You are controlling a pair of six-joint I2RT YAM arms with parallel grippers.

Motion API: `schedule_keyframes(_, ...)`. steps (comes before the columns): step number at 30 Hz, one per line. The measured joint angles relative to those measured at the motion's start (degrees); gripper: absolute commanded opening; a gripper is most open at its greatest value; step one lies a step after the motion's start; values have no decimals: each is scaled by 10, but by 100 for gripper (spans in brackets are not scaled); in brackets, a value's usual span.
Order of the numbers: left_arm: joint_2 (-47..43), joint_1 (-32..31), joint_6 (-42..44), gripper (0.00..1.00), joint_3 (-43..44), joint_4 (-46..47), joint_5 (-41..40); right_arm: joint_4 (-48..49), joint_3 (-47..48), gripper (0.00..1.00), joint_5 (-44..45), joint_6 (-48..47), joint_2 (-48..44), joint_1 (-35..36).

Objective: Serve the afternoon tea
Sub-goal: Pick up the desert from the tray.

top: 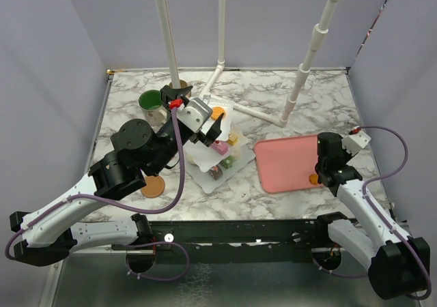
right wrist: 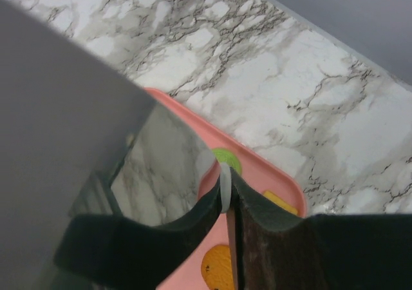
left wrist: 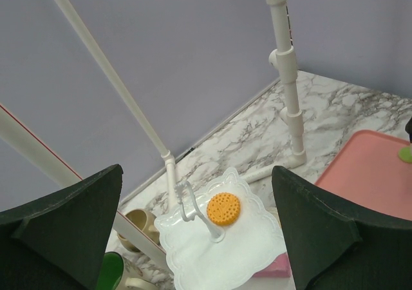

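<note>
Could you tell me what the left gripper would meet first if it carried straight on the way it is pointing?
Probably a white pole behind the white tiered stand, or else the back wall; depth is hard to judge.

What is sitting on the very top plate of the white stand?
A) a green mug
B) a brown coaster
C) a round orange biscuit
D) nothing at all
C: the left wrist view looks down on the top plate of the stand, and a round orange biscuit lies flat on it, with no mug or coaster there.
</note>
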Motion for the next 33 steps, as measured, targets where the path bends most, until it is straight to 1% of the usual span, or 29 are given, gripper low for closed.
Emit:
schedule_keyframes(2,0,0,0,99,-1,0,0,8,0,53,7,1,9,0)
schedule_keyframes(3,-1,0,0,99,-2,0,0,11,0,55,11,2,11,0)
schedule_keyframes(15,-4,0,3,99,-5,1,-2,19,0,61,32,6,26,0)
schedule_keyframes(23,-4,0,3,99,-5,5,-2,32,-11,62,47,12,38,0)
schedule_keyframes(33,-4,0,5,99,-5,5,-2,68,-21,63,55,17,80,0)
